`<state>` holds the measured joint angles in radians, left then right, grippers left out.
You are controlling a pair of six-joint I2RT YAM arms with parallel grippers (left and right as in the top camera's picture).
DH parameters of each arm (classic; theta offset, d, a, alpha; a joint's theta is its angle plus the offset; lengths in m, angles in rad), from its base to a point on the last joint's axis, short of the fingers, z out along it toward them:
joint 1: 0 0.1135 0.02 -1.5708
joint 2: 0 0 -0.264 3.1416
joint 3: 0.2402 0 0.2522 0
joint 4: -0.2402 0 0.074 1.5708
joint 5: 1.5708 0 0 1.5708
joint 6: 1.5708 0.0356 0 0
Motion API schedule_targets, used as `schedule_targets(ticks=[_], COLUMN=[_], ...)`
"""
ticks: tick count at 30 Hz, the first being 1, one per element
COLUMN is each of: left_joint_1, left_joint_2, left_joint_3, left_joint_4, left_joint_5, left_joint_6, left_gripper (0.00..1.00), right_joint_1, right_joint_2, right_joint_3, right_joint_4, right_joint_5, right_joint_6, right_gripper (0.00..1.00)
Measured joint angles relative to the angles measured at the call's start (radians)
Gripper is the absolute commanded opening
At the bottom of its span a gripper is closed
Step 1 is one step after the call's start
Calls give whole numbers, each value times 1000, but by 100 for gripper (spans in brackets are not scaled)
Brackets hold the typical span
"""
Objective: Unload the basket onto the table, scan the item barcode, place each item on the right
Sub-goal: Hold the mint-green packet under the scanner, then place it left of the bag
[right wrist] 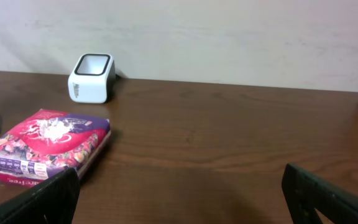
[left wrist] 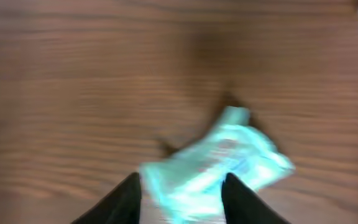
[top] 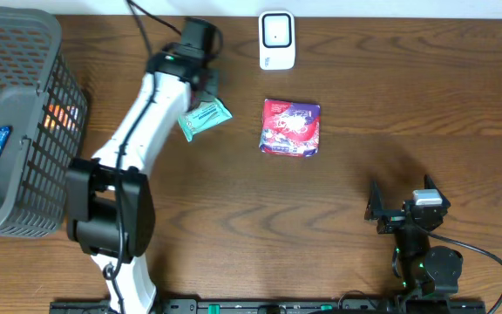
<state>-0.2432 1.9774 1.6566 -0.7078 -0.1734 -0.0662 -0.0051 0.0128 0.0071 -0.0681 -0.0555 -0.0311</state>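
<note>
Left wrist view — blurred — puts teal packet (left wrist: 219, 158) inside left pincer (left wrist: 182, 179), grip unclear; right pincer (right wrist: 180, 174) gapes open.

Soft, even light; the left wrist view is motion-blurred.

left arm (top: 146, 109) extended, right pincer (right wrist: 180, 186) wide

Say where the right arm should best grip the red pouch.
Probably the right edge, coming from above: the red pouch lies flat and puffy on the table, and that edge faces the open right gripper.
</note>
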Motion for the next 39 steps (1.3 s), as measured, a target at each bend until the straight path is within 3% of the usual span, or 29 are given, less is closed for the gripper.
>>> schedule_targets(ticks=[4,9,13,25,32,39], left_joint_1=[72,123,118,72,67,72], left_joint_2=[36,90,126,160,160,160], left_joint_3=[-6,-21,-22,-23,-23,-15], left_joint_4=[-6,-5,-9,-134,-113,-96], left_joint_5=[9,162,272,404,547,590], left_joint_6=[15,16,16,4,-74,-108], left_gripper=[53,53,53,53,52,52], right_joint_1=[0,0,0,0,0,0], right_joint_2=[0,0,0,0,0,0], right_joint_3=[0,0,0,0,0,0], right_joint_4=[0,0,0,0,0,0], right_joint_5=[0,0,0,0,0,0], right_joint_6=[0,0,0,0,0,0], right_gripper=[99,99,99,99,99,99])
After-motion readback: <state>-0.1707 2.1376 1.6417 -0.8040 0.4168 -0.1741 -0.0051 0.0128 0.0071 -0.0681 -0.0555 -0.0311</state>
